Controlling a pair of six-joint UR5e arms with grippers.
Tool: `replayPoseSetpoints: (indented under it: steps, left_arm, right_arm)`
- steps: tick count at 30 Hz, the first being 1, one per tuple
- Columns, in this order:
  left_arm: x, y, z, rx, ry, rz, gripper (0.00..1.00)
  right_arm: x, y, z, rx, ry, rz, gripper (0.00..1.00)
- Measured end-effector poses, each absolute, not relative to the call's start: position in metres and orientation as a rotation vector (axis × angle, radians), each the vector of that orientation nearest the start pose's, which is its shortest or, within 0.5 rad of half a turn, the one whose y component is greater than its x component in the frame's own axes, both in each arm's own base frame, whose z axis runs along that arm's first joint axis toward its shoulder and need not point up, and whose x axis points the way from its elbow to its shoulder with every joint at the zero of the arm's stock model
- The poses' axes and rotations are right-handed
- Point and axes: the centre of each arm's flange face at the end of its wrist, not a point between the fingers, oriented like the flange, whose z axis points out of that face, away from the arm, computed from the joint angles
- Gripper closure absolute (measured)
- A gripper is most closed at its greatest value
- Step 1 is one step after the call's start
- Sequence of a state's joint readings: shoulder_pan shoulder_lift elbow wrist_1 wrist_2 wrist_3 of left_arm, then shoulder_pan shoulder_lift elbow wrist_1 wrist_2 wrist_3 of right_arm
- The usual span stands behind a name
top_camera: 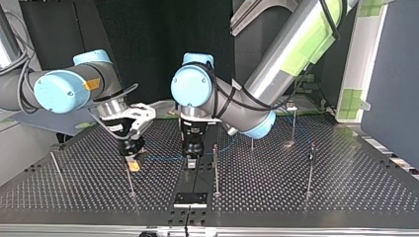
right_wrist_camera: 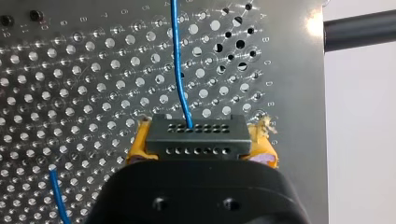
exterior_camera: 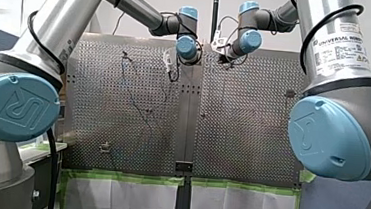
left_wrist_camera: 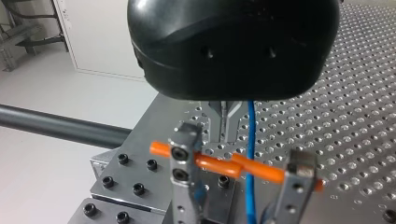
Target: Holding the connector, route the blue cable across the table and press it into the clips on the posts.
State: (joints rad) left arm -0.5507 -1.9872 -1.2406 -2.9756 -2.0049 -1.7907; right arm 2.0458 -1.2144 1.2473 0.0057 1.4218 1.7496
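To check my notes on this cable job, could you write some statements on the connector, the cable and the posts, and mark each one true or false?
1. My right gripper holds the connector between yellow pads. True.
2. The connector is white. False: it is black.
3. The blue cable comes out of the connector and runs on over the table. True.
4. In the left wrist view, the bar across the two posts is green. False: it is orange.
5. In the top view, my left gripper is to the right of my right gripper. True.
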Motion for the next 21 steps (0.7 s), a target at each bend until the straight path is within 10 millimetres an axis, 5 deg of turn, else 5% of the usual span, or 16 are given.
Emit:
replayPoseSetpoints:
  steps: [21]
  left_arm:
    - [0.508,-0.423,0.411,-0.092,1.550,-0.287,0.99]
  right_arm:
    - [0.423,-0.496,0.444,1.652,-1.049,1.749,1.00]
